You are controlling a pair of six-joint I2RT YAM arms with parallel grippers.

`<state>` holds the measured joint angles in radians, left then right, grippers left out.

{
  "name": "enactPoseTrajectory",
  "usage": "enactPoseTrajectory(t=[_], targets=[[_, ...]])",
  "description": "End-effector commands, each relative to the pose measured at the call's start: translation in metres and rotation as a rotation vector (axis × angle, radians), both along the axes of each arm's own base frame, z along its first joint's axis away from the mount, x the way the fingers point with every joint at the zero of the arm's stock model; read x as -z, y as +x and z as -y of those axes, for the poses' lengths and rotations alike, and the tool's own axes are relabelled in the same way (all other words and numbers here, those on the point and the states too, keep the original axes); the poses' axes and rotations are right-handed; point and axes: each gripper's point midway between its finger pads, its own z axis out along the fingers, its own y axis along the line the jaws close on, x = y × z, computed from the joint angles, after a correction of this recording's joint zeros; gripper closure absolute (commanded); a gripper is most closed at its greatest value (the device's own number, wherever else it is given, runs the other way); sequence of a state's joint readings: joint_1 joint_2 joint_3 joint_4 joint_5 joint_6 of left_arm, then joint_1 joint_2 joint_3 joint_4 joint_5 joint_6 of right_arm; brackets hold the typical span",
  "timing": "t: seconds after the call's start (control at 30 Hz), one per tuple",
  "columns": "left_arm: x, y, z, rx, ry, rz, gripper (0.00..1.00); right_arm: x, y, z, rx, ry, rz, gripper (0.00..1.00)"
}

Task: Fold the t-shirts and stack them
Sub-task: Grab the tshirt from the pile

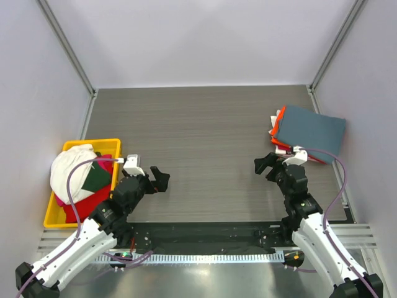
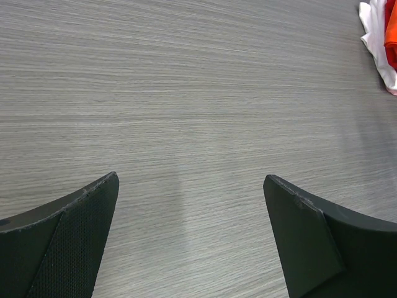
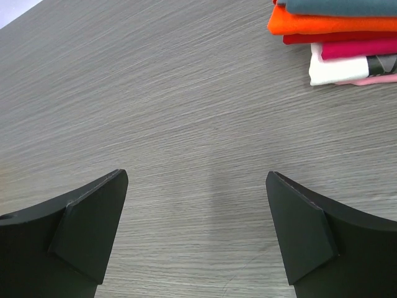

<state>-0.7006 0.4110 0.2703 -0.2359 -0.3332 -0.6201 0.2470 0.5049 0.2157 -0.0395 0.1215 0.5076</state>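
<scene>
Stacked flat just beyond and to the right of the right hand (image 1: 267, 167): folded shirts (image 1: 308, 132), slate-blue on top, then orange, red, magenta, white, pink. Crumpled, well left of the left hand (image 1: 158, 180): cream-white shirt (image 1: 71, 171) with green showing, heaped over red shirt (image 1: 93, 198).

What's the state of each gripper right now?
Left gripper: open, holding nothing.
Right gripper: open, holding nothing.
</scene>
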Motion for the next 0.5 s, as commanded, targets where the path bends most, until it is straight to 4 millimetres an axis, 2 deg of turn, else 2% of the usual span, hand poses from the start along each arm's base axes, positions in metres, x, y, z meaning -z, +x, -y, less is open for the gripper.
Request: enactPoseTrajectory(t=[0.0, 0.13, 0.23, 0.3, 0.33, 0.37, 0.4, 0.43, 0.47], targets=[[-0.008, 0.005, -0.001, -0.024, -0.019, 0.035, 0.0, -0.019, 0.008, -0.001, 0.013, 0.029, 0.071, 0.0], [-0.009, 0.008, -0.007, -0.065, -0.014, 0.028, 0.0, -0.017, 0.01, 0.001, 0.035, 0.028, 0.057, 0.0], [-0.009, 0.011, -0.027, -0.188, -0.002, 0.012, 0.0, -0.012, 0.013, 0.002, 0.047, 0.023, 0.028, 0.0], [-0.001, 0.005, -0.042, -0.298, -0.001, -0.086, 0.0, -0.007, 0.014, 0.001, 0.038, 0.017, -0.001, 0.0], [-0.03, 0.008, -0.046, -0.341, -0.033, -0.072, 0.0, -0.006, 0.015, 0.0, 0.033, 0.014, -0.009, 0.0], [-0.029, 0.0, -0.053, -0.367, -0.001, -0.128, 0.0, -0.005, 0.015, -0.001, 0.029, 0.014, -0.015, 0.0], [-0.035, 0.002, -0.056, -0.388, 0.039, -0.153, 0.0, -0.005, 0.015, -0.002, 0.026, 0.014, -0.017, 0.0], [-0.069, 0.008, -0.062, -0.427, 0.042, -0.111, 0.0, -0.005, 0.015, -0.002, 0.026, 0.017, -0.016, 0.0], [-0.074, 0.005, -0.074, -0.455, 0.128, -0.132, 0.0, -0.004, 0.015, -0.002, 0.025, 0.017, -0.017, 0.0]])
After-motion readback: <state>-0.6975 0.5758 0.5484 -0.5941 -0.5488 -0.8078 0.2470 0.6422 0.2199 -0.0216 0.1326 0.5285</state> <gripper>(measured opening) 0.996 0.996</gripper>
